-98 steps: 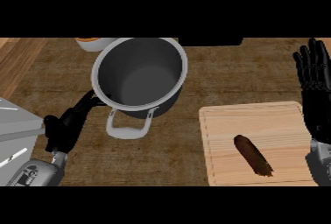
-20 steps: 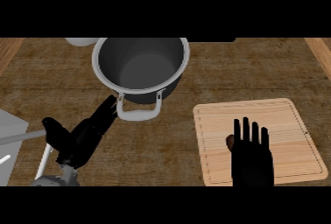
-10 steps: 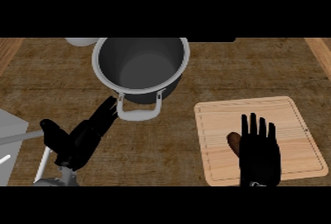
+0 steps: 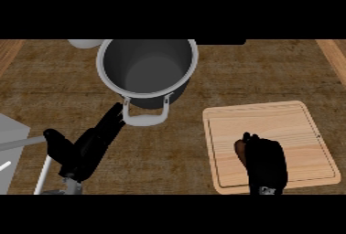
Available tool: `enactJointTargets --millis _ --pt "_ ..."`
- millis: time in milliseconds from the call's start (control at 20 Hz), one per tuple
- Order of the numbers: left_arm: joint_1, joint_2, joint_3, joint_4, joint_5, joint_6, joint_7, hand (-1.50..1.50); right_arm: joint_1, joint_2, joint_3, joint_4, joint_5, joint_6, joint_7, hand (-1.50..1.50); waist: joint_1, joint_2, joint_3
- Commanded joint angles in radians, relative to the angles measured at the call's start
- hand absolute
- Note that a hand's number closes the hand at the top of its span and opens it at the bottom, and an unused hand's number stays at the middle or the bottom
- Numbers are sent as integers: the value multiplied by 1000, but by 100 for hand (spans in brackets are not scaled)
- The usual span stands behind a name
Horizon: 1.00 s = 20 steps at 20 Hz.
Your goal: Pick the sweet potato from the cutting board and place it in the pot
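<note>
The right hand [image 4: 266, 161] had curled around the sweet potato [image 4: 238, 149] on the cutting board [image 4: 272, 119], right of the pot [image 4: 147, 69], apparently to lift it, while the left hand [image 4: 84, 148] rested with straight fingers below the pot.

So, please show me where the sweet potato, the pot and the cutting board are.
sweet potato [image 4: 239, 150]: head view, on its brown end showing left of the right hand.
pot [image 4: 148, 68]: head view, on its grey inner wall.
cutting board [image 4: 270, 121]: head view, on its bare wood above the hand.

pot [image 4: 147, 68] behind-left of cutting board [image 4: 283, 122]
</note>
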Motion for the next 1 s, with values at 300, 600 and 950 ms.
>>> enactJointTargets --millis 300,600,950 --pt "-2 7 34 19 13 -35 -9 0 -77 66 -108 54 -257 78 -208 150 14 12 7" --pt "-4 17 52 21 26 -57 1 0 -187 94 -198 97 -411 207 -289 150 6 6 7" --pt "13 -12 40 -27 -5 -39 38 0 -186 73 -237 -65 -377 207 -234 150 -2 3 7"
